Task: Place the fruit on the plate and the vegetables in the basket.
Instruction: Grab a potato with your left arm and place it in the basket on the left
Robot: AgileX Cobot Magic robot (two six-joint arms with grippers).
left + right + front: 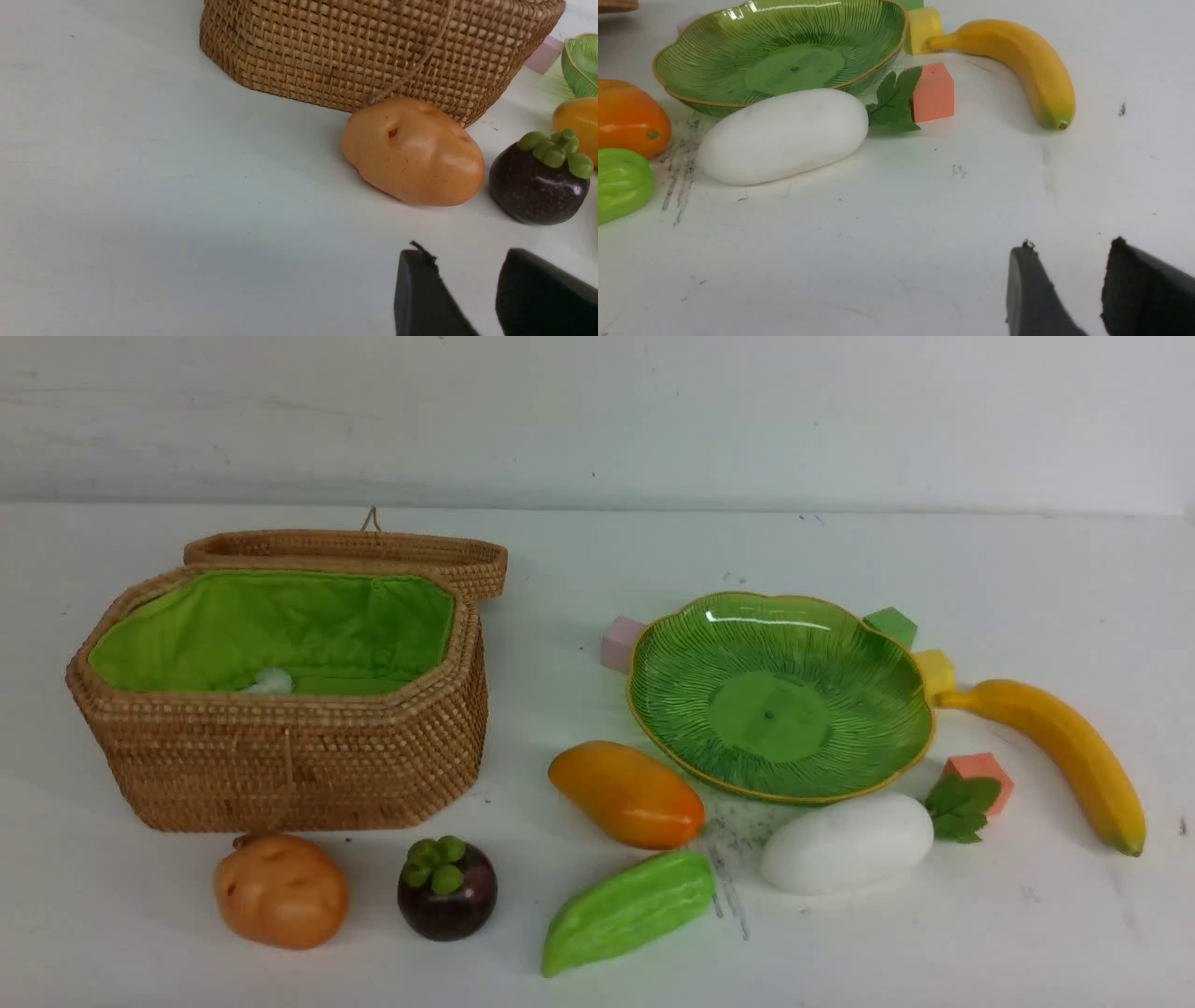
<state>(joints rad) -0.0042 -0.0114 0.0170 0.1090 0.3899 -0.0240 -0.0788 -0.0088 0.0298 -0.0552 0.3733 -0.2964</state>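
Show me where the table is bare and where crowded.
Bare: the strip between the tan woven wicker basket and the glossy green leaf-shaped plate; the near-right table corner, bordered by the white oblong radish and long yellow banana. Crowded: the plate's near rim, with the orange-yellow oval mango, light-green ridged gourd and radish.

**Three cameras, one tabletop**

Your front view looks forward and down from between the arms, taking in the whole table (934,943) from basket (280,765) to banana (1055,737). Your left wrist view sits low and close by the potato (413,154) and mangosteen (532,191); your right wrist view, equally low, faces the radish (784,135) and plate (784,70). Both wrist views catch the mango (579,121)
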